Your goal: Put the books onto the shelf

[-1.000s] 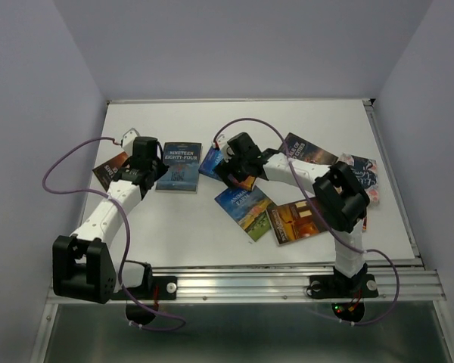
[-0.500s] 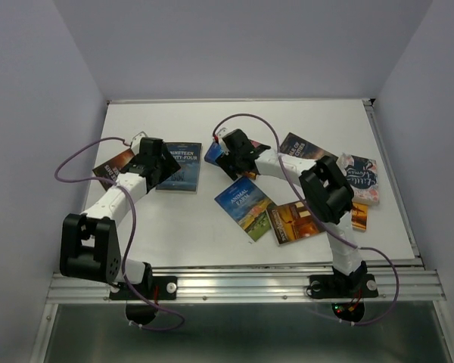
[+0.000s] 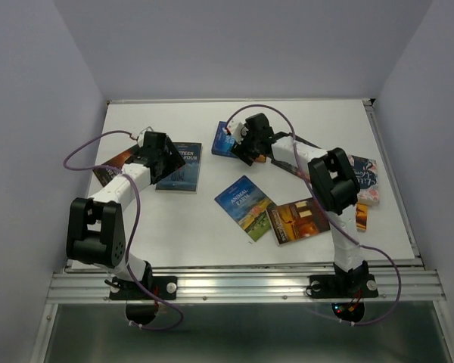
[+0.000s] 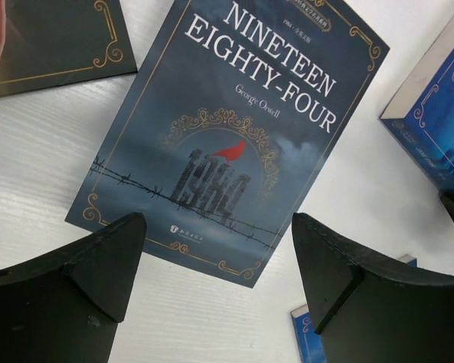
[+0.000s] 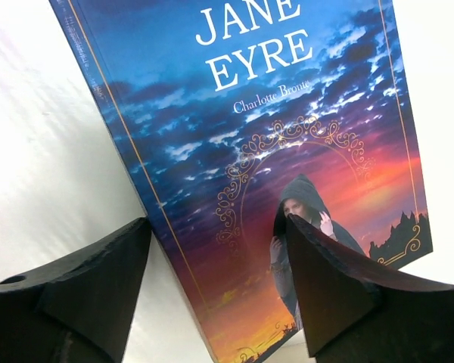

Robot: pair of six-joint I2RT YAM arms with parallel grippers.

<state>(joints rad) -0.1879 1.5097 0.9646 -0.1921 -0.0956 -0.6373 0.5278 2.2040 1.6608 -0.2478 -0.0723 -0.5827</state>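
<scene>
View from above and behind: a white rectangular tabletop (image 3: 174, 227) with a matt, faintly grained surface fills the middle of an enclosure. A plain pale lavender-grey back wall (image 3: 242, 45) rises from its far edge; a matching left wall (image 3: 23, 151) and right wall (image 3: 439, 151) close the sides. A ribbed silver aluminium rail (image 3: 242, 283) runs along the near edge, and a narrow metal strip (image 3: 393, 181) borders the right edge. Below the rail lies a dark grey-green glossy surface (image 3: 234, 333). Lighting is even and diffuse, casting only soft shadows on the tabletop.
</scene>
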